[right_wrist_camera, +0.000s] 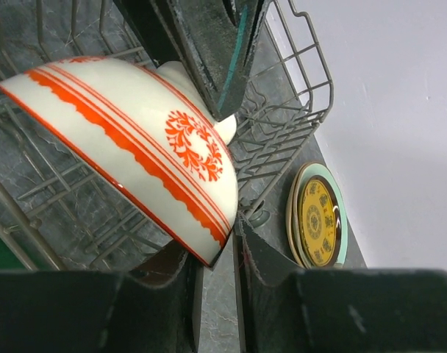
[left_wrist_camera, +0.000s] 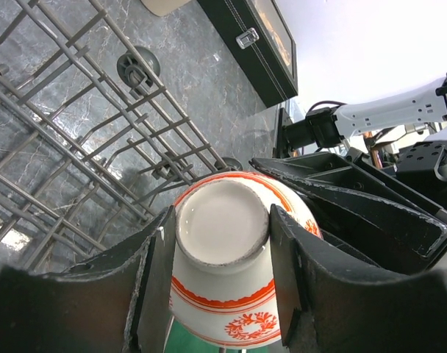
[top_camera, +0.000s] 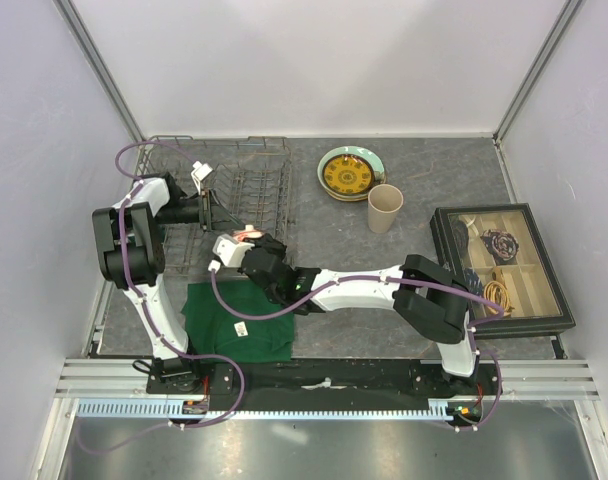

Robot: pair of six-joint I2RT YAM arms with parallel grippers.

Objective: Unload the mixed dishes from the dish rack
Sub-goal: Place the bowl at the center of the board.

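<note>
The small red-and-white bowl [left_wrist_camera: 225,290] hangs tilted on its side over the near part of the dish rack [top_camera: 267,165], caught between both arms. The left gripper [left_wrist_camera: 222,220] stands about half open with its two fingers [left_wrist_camera: 156,283] pressed against either side of the bowl's foot ring, holding it. The right gripper [right_wrist_camera: 215,283] comes from the opposite side: its jaws are narrow, and the lowest edge of the bowl's rim dips into the gap between them, though whether they pinch it cannot be told. The yellow-and-dark patterned plate [right_wrist_camera: 317,218] lies on the table to the right of the rack.
</note>
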